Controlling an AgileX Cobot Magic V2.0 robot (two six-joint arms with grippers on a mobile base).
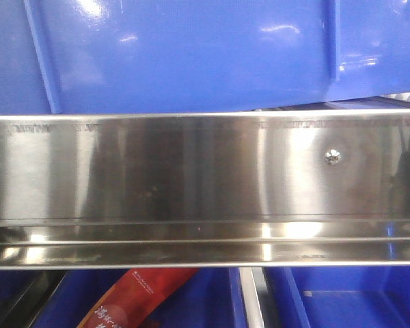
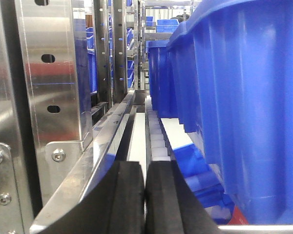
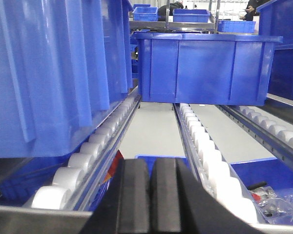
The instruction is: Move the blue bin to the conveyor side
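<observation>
— Left gripper (image 2: pixel 145 195)?
— Pinched closed, empty; blue bin (image 2: pixel 244 97) just right of it.
— Right gripper (image 3: pixel 150 195)?
— Closed on nothing as well, bin close on its left, resting on white rollers (image 3: pixel 83 161). Probably flanking for a two-sided squeeze. Roller conveyor in view.

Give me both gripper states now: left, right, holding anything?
Left gripper: closed, jaws nearly touching, holding nothing.
Right gripper: closed, jaws nearly touching, holding nothing.

Left gripper (image 2: pixel 145 195), jaws together, between steel rail (image 2: pixel 102 141) and ribbed blue bin (image 2: pixel 244 107).
</observation>
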